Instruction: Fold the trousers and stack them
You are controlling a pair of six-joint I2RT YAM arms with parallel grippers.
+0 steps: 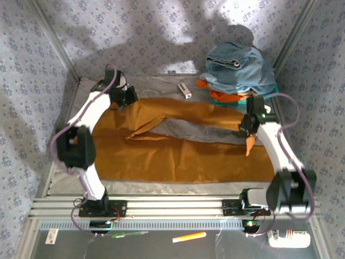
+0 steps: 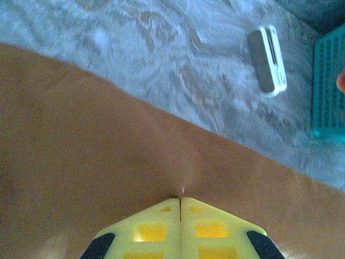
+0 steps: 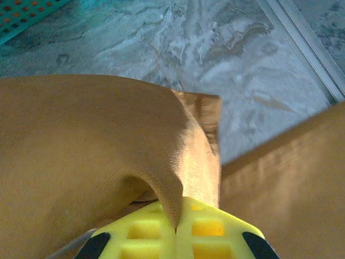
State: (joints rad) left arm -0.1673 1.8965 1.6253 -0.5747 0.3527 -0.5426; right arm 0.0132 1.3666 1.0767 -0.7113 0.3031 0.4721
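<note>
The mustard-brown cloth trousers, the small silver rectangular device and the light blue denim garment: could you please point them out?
mustard-brown cloth trousers (image 1: pixel 178 159), top external view, near leg's middle.
small silver rectangular device (image 2: pixel 267 60), left wrist view, its centre.
light blue denim garment (image 1: pixel 240 67), top external view, its crumpled top.

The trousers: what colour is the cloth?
Plain mustard brown trousers, clearest in the top view.

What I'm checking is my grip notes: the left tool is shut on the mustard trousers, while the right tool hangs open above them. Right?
Not quite: the right tool is also shut, pinching a fold of the trousers, as the right wrist view shows. The left tool is indeed shut on them.
</note>
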